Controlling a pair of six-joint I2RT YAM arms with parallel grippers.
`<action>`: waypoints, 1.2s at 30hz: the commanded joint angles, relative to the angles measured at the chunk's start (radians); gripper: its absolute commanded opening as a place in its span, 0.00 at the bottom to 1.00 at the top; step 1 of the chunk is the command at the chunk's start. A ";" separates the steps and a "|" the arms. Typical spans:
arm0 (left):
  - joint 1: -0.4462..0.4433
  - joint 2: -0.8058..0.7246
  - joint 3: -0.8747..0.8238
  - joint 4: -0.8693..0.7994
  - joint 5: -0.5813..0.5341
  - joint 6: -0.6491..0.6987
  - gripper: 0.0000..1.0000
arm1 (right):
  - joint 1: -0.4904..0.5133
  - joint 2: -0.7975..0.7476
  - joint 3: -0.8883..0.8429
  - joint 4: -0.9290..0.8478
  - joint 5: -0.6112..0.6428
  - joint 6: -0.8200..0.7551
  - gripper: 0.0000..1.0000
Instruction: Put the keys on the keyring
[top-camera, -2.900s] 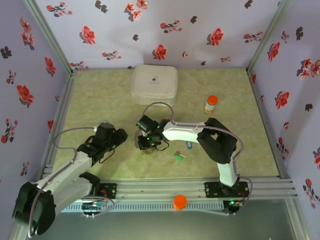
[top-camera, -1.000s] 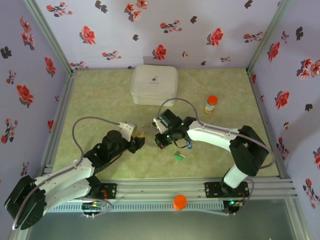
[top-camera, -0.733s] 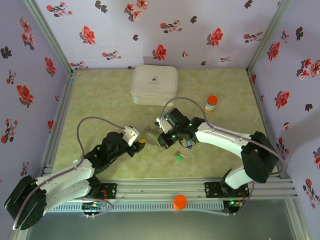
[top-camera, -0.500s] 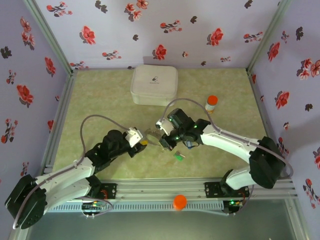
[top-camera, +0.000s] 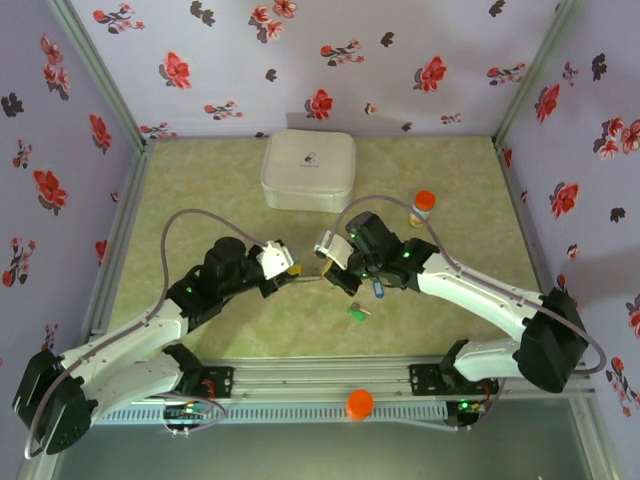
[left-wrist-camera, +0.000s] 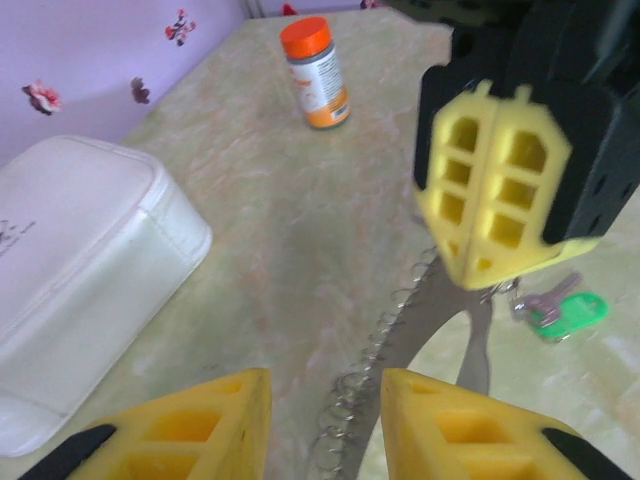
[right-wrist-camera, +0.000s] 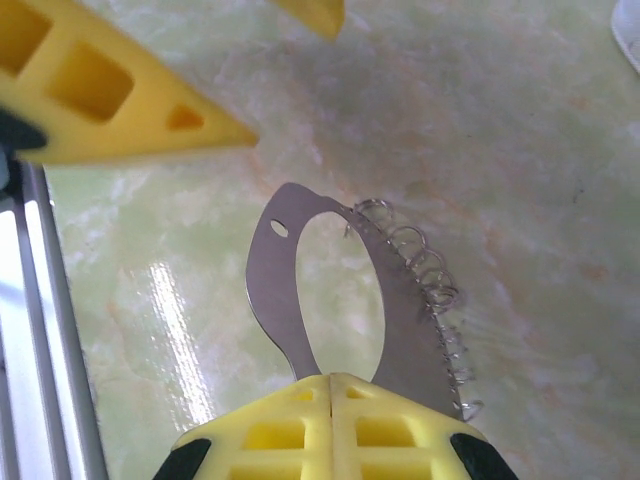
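The keyring (right-wrist-camera: 272, 290) is a flat grey metal oval with a wire coil along one edge. My right gripper (right-wrist-camera: 330, 385) is shut on one end of it and holds it above the table. In the left wrist view the keyring (left-wrist-camera: 415, 335) runs down from the right gripper (left-wrist-camera: 495, 250) toward the gap of my left gripper (left-wrist-camera: 322, 400). The left jaws are open. In the top view the left gripper (top-camera: 283, 268) and right gripper (top-camera: 330, 268) face each other. The green key (top-camera: 357, 312) and blue key (top-camera: 378, 290) lie on the table.
A white rounded case (top-camera: 308, 168) sits at the back of the table. An orange-capped bottle (top-camera: 423, 207) stands to the right behind the right arm. Flowered walls close in the table on three sides. The green key (left-wrist-camera: 570, 312) lies in front of the held ring.
The right gripper has carried the keyring up and a little to the right. The left gripper has come in near its free end, with its jaws narrower than before.
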 joint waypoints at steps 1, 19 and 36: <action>0.016 0.007 0.042 -0.039 -0.060 0.107 0.36 | -0.010 -0.018 0.018 0.023 0.023 -0.086 0.00; 0.017 0.103 -0.018 0.021 0.192 0.111 0.27 | -0.021 -0.012 0.022 0.087 -0.154 -0.145 0.00; 0.006 0.183 -0.063 0.205 0.357 -0.069 0.26 | -0.021 0.030 0.068 0.105 -0.283 -0.122 0.00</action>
